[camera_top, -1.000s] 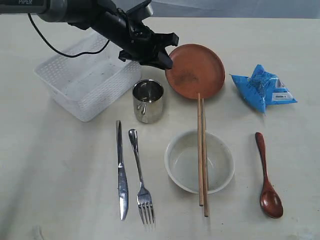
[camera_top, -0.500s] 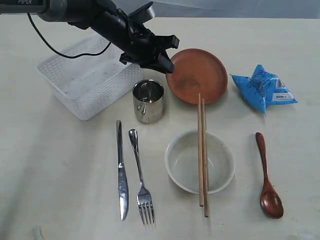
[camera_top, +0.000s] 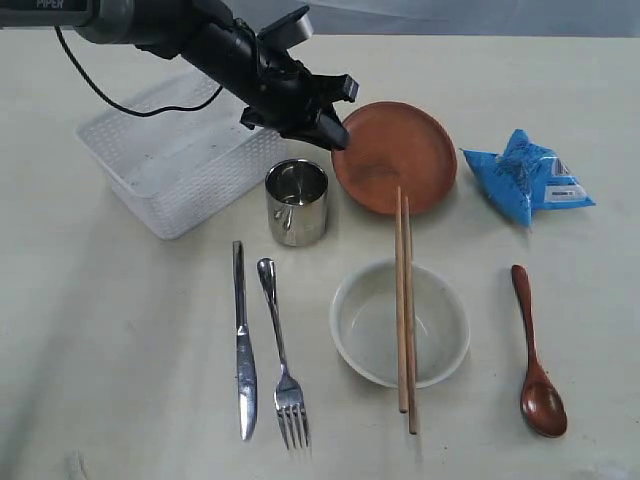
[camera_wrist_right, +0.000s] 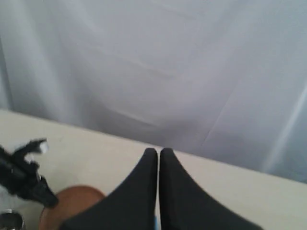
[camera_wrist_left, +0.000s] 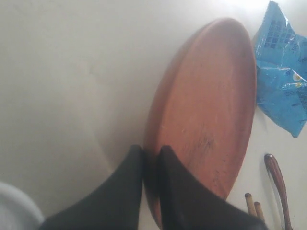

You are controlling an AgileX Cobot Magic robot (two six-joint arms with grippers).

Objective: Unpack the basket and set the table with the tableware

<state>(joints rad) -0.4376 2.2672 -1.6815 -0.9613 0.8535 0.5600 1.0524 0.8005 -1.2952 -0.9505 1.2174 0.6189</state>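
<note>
Left jaws: were closed on the rim of the plate (camera_wrist_left: 211, 110), on the side nearest the cup (camera_top: 296, 202), the rim being the only thin part to be pinched.
Plate: was held low at the counter (camera_top: 120, 340), beyond the bowl (camera_top: 400, 322); its place was judged nearly reached, release not yet made.
Chopsticks (camera_top: 404, 310): were laid across the bowl, their far ends at the plate's edge.
Right jaws: were pressed shut on nothing and kept clear.
Basket (camera_top: 215, 185): nothing was seen inside.

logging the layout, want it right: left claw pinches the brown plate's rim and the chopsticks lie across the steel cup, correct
Not quite: the left claw pinches the rim of the brown plate, but the chopsticks lie across the off-white bowl, not the steel cup, as the exterior view shows.
</note>
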